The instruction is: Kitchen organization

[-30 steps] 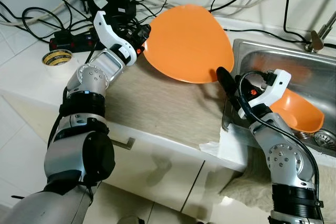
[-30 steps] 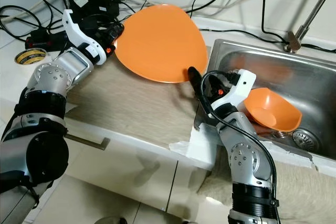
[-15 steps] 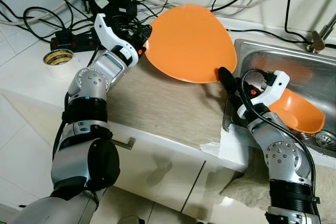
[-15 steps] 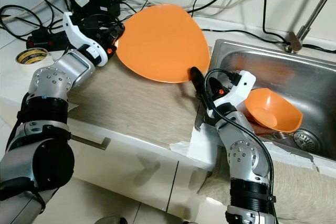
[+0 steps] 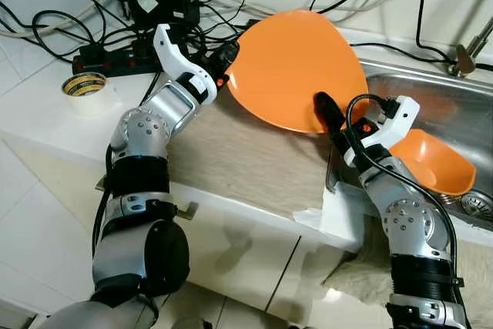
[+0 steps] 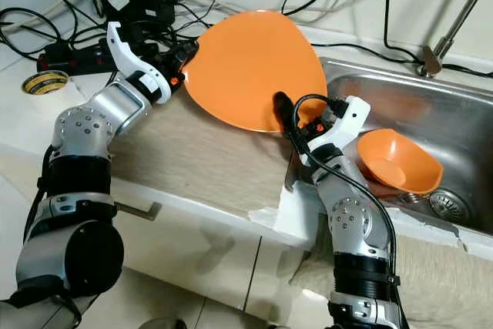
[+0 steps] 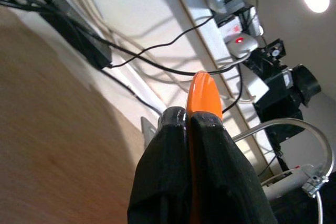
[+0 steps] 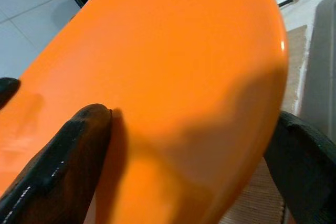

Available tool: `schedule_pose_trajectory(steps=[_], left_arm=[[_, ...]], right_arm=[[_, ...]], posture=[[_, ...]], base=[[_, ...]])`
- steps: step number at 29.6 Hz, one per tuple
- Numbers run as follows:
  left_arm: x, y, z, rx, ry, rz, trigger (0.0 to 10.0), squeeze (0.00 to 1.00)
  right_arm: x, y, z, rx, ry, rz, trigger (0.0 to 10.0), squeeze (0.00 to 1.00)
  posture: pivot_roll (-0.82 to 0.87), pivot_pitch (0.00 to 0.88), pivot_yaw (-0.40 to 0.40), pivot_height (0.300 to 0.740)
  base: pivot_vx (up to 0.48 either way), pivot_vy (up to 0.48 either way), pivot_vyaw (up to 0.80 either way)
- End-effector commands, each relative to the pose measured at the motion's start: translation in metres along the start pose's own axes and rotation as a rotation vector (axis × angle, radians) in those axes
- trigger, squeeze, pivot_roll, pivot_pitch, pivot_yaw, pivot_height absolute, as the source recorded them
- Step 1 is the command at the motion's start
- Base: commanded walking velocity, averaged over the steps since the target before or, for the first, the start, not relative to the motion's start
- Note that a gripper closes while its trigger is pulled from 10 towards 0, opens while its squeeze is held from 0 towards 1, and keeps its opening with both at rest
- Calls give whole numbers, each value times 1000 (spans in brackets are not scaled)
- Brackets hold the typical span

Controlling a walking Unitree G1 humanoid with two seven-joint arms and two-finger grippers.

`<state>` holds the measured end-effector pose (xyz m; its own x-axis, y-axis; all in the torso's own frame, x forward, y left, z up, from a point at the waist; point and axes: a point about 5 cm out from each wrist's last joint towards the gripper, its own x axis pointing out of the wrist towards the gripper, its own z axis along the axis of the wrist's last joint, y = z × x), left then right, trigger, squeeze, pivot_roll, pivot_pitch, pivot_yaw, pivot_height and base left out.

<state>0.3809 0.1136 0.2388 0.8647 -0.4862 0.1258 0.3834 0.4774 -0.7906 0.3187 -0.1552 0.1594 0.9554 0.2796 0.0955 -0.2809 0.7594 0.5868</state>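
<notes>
Above the wood-grain mat point(image 5: 254, 163) on the surface point(image 5: 46, 113), the left gripper point(image 5: 228, 58) is clamped on the left rim of a large orange plate point(image 5: 296, 67), its two black fingers point(image 7: 178, 171) pressed together with the plate's thin edge between them, so that the plate is held tilted up off the mat. On the plate's opposite side the right gripper point(image 8: 189, 145) has its fingers spread wide, one black finger point(image 8: 63, 166) lying against the plate's orange face and the other beyond its rim, not clamped on it. Just right of this arm lies the steel sink point(image 5: 431, 90), with an orange bowl point(image 6: 397, 161) resting inside near the drain. Behind the left arm a tangle of black cables point(image 5: 54, 25) and a power strip point(image 5: 108, 58) crowd the back of the surface, and a roll of tape point(image 5: 85, 84) sits near its left edge.
</notes>
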Motion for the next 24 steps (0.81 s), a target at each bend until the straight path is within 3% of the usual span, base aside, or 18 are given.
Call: schedule_pose_trajectory(steps=[1,24], left_arm=[[2,-16,2,-7,-10,-70,0,0],[1,-9,-4,30,11,-32,0,0]], right_arm=[[4,-1,1,-23,-3,-11,0,0],[3,-5,3,-73,8,-26,0,0]], posture=[[-19,0,-9,740],[-29,0,-14,740]], base=[[0,0,0],[0,0,0]])
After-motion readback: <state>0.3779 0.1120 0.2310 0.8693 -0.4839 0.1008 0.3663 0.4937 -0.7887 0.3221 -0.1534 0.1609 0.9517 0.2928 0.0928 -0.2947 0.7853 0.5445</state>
